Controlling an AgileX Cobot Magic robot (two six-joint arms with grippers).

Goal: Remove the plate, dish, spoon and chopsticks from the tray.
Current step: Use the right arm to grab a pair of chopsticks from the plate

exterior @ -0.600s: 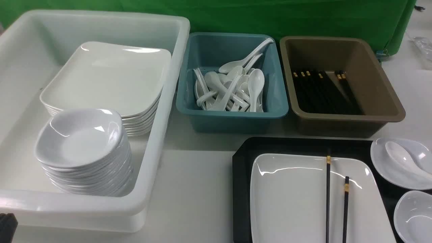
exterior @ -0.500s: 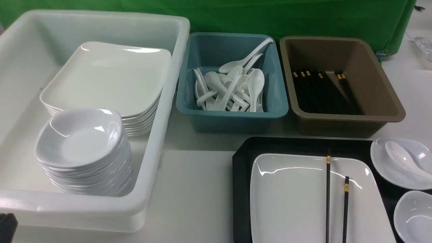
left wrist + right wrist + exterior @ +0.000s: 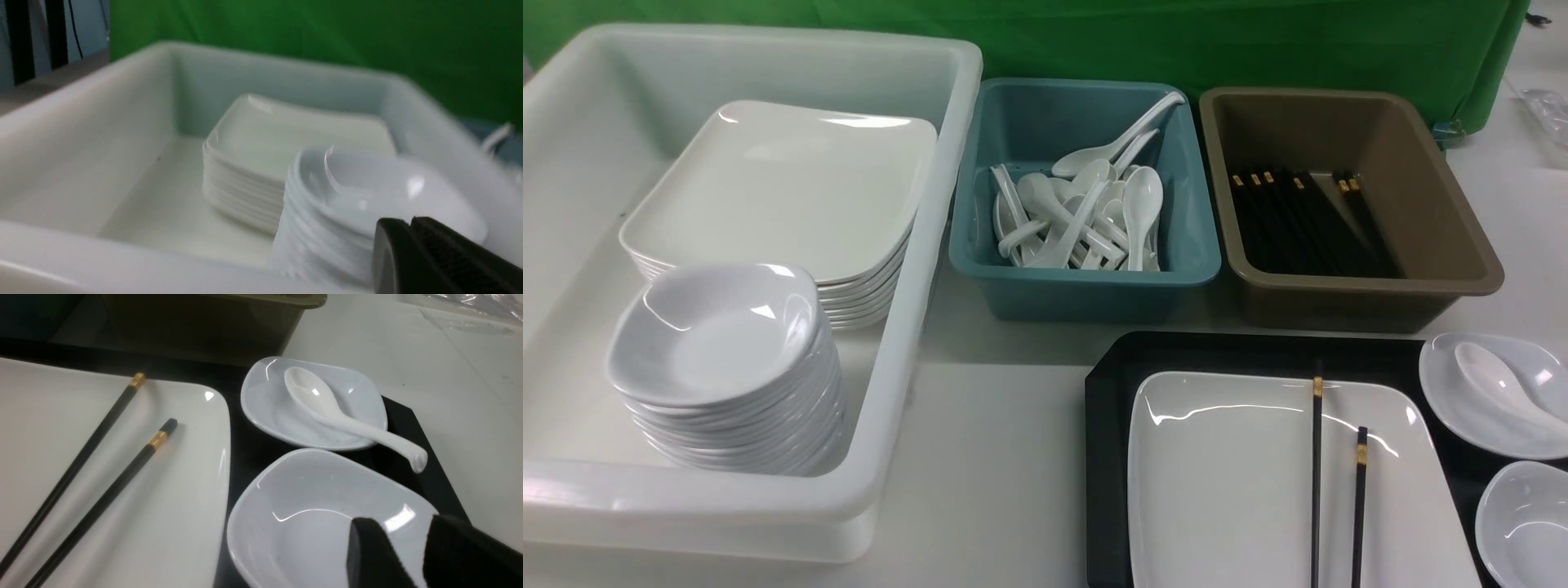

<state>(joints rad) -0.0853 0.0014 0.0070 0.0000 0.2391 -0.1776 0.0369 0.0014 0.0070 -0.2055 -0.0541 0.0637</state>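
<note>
The black tray (image 3: 1258,351) sits at the front right. On it lies the large white plate (image 3: 1225,474), with the black chopsticks (image 3: 1316,490) resting lengthwise on top. To its right a small dish (image 3: 1462,408) holds the white spoon (image 3: 1494,388), and a second dish (image 3: 1527,523) sits nearer. In the right wrist view my right gripper (image 3: 404,522) is open, one finger over the bowl of the near dish (image 3: 302,522) and one outside its rim. My left gripper (image 3: 408,222) is shut and empty, in front of the stacked dishes.
A big white tub (image 3: 956,163) at the left holds a stack of plates (image 3: 792,180) and a stack of small dishes (image 3: 719,343). Behind the tray stand a teal tub (image 3: 1086,282) with several spoons and a brown tub (image 3: 1339,294) with several chopsticks.
The dark tip of my left arm at the front view's bottom left corner has slipped out of the picture. Nothing on the tray has moved.
</note>
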